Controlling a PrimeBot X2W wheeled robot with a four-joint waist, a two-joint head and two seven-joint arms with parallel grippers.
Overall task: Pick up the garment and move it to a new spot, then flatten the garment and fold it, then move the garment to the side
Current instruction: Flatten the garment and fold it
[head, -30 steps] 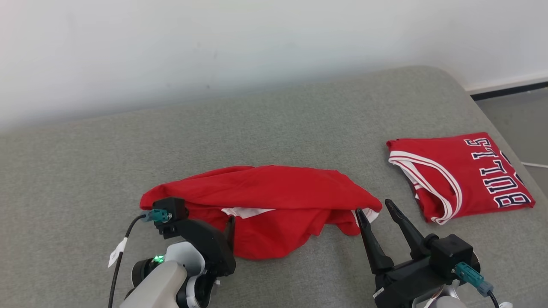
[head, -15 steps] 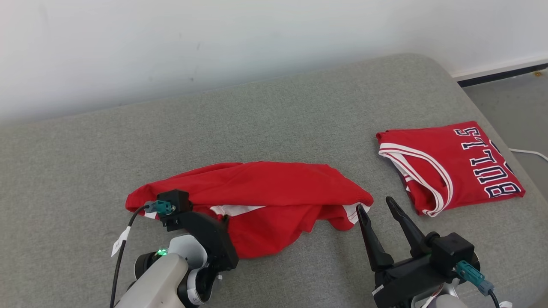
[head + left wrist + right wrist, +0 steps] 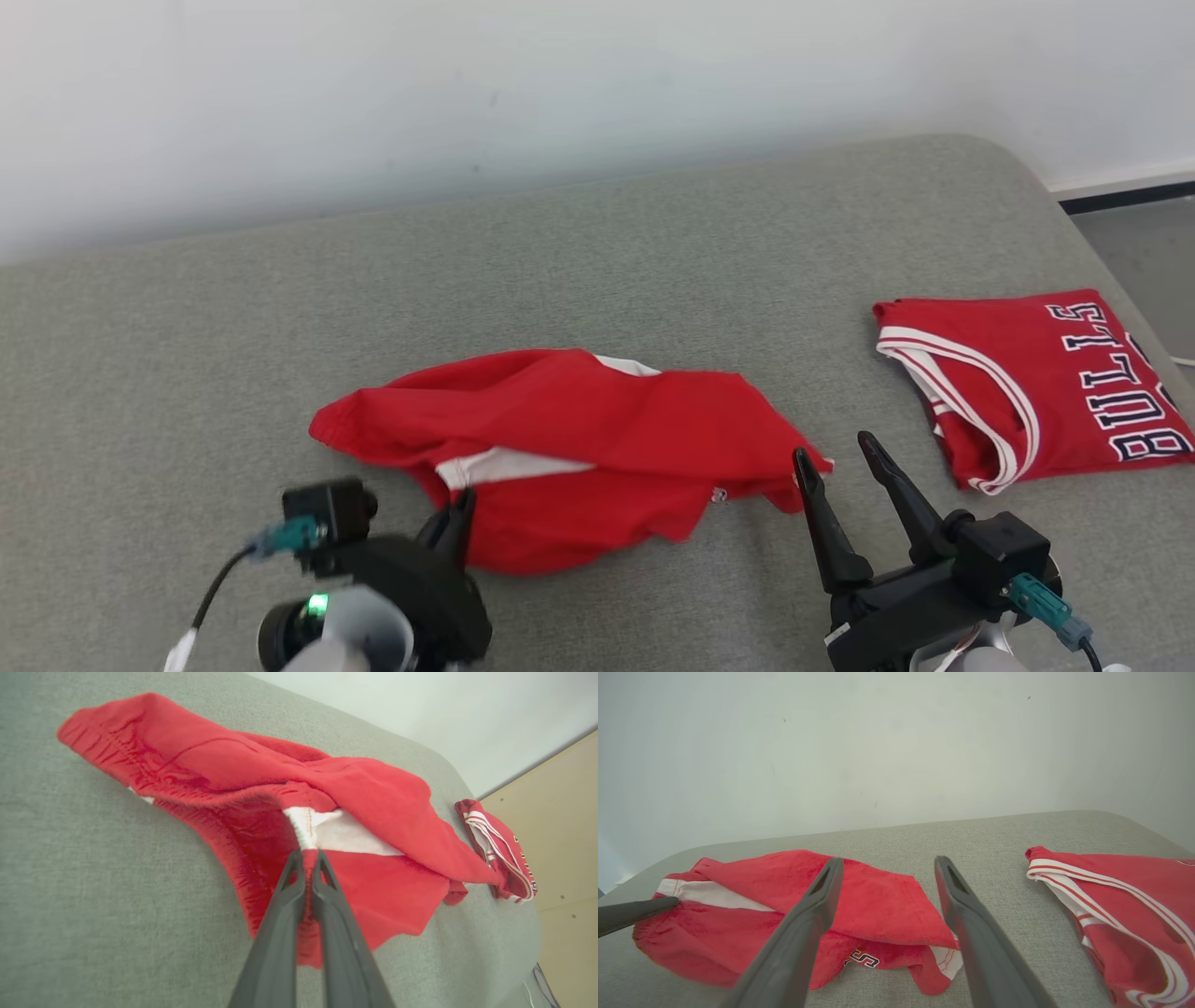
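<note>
On the grey cushion, the left end effector clamps the red garment; the right end effector gapes.

Head camera high, wrist cameras low, garment common.

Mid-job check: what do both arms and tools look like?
Left tool and right tool: two long, tapering dark grey fingers on black mounts. Each wrist carries a teal connector with a black cable; the left shows a green light.

We find the garment midway on the padded surface; a second jersey lies well right of it, near the edge.
</note>
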